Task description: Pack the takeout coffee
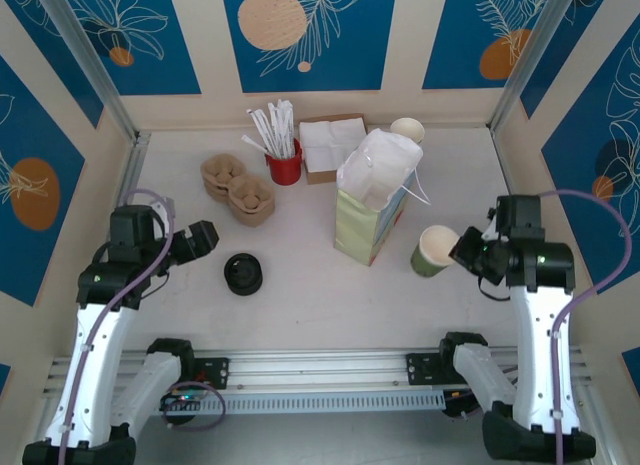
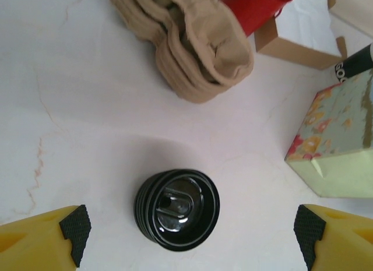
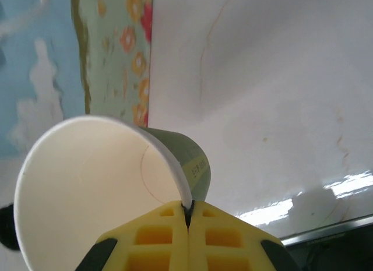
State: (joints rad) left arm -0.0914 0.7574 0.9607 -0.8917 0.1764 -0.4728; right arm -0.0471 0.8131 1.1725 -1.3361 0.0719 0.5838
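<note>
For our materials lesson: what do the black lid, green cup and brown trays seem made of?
The black lid looks plastic: glossy reflections, moulded ridges. The green cup seems paper: matte white inside, thin wall, visible seam. The brown trays look like moulded pulp: rough, fibrous.

Left hand spread wide facing down, right hand pinched shut.

You are looking at a left arm and a right arm that are both wearing smooth white shells over black joint housings. A lilac cable is running off the left wrist, and a second lilac cable off the right. A small green light is glowing on the right wrist block. The left gripper is showing chunky yellow fingers tipped with black pads; the right gripper is showing yellow moulded hollows.
</note>
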